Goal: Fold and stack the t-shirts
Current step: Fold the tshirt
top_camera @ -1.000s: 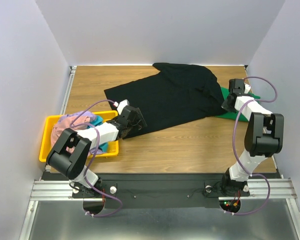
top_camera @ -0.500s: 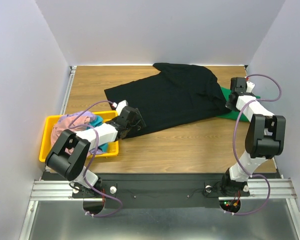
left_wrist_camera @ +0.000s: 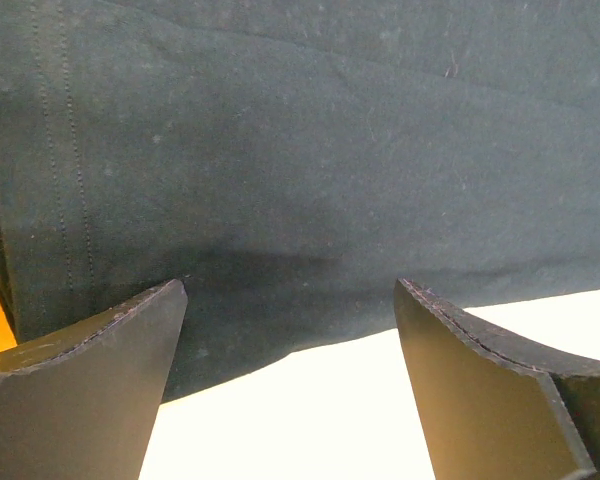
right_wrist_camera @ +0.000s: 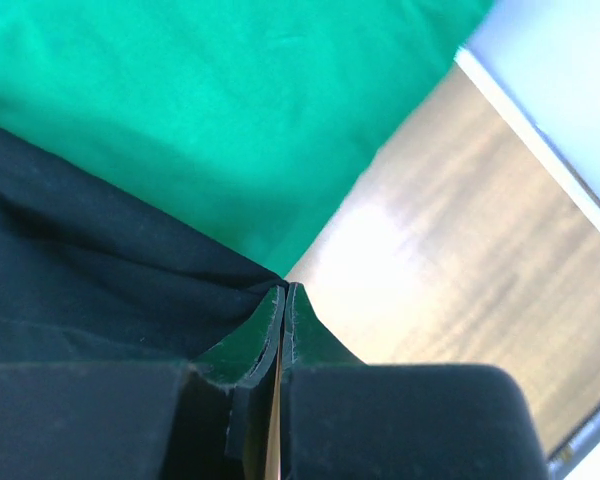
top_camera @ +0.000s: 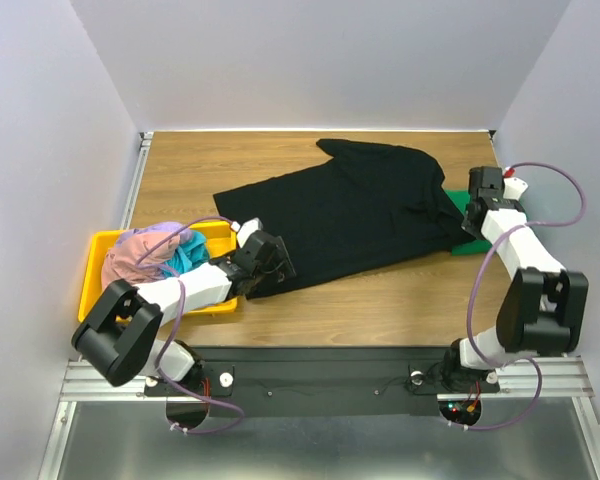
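A large black t-shirt [top_camera: 360,210] lies spread across the wooden table [top_camera: 380,290]. My right gripper [top_camera: 470,218] is shut at the shirt's right edge. In the right wrist view a point of black cloth [right_wrist_camera: 80,280] runs into the closed tips of that gripper [right_wrist_camera: 284,288]. A green t-shirt [right_wrist_camera: 230,100] lies underneath and peeks out on the right [top_camera: 452,198]. My left gripper [top_camera: 275,262] is open over the near left hem, with black cloth [left_wrist_camera: 300,150] just past its spread fingertips [left_wrist_camera: 290,287] and nothing between them. Pink [top_camera: 130,255], teal [top_camera: 185,255] and lavender [top_camera: 170,232] t-shirts are heaped in the bin.
A yellow plastic bin [top_camera: 95,270] sits at the table's left edge beside my left arm. White walls close in the table on the left, back and right. Bare wood [top_camera: 400,300] shows in front of the black shirt.
My right gripper has moved right toward the wall, and the black t-shirt has slid right with it. My left gripper has shifted slightly nearer, staying open at the hem.
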Robot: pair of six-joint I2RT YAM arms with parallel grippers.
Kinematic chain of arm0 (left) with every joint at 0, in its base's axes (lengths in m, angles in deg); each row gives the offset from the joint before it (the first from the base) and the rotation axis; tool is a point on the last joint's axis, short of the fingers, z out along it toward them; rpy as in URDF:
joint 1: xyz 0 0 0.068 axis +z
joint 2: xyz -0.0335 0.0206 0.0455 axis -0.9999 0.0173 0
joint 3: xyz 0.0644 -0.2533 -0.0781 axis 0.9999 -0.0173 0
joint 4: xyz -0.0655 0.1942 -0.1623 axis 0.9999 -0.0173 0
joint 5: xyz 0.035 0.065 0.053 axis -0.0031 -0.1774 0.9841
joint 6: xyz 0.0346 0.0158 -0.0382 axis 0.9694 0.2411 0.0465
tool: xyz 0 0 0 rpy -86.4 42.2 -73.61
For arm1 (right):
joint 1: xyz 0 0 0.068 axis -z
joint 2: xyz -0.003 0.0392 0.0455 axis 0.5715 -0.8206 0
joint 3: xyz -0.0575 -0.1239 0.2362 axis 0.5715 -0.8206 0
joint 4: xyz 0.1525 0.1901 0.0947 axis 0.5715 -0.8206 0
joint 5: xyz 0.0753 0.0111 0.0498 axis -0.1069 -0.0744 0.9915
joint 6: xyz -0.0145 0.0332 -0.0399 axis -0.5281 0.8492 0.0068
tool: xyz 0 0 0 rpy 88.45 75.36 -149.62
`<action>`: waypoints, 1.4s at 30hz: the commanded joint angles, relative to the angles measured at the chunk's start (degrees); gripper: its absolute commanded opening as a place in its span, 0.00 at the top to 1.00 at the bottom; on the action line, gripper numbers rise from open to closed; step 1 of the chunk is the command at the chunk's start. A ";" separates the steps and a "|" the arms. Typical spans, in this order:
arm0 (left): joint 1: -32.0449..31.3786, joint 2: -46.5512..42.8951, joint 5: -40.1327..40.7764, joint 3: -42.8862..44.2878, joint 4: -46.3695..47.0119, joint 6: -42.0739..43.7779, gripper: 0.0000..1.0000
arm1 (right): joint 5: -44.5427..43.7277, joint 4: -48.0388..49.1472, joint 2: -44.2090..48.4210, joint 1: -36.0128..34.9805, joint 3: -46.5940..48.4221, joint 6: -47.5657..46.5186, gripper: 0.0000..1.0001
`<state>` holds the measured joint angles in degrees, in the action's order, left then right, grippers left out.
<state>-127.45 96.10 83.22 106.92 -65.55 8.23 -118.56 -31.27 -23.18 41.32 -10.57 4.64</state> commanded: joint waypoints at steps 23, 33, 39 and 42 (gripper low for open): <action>-5.42 -13.15 3.10 7.25 -13.43 3.85 0.01 | 7.92 -6.86 10.16 -0.65 4.66 -5.29 0.00; 0.54 -8.58 5.57 12.44 -10.43 7.02 0.01 | 13.91 -0.53 -3.18 -17.18 6.51 -9.52 0.10; 6.44 -11.04 3.72 8.14 -9.47 7.55 0.01 | 5.84 -0.53 -14.17 -17.27 10.90 -9.43 0.41; 7.76 -11.92 3.20 6.82 -9.29 7.55 0.01 | 2.84 -0.62 -17.94 -17.27 13.27 -9.69 0.49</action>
<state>-121.13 86.83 86.84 115.51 -75.93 14.46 -109.47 -33.24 -39.01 23.63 -1.96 -4.41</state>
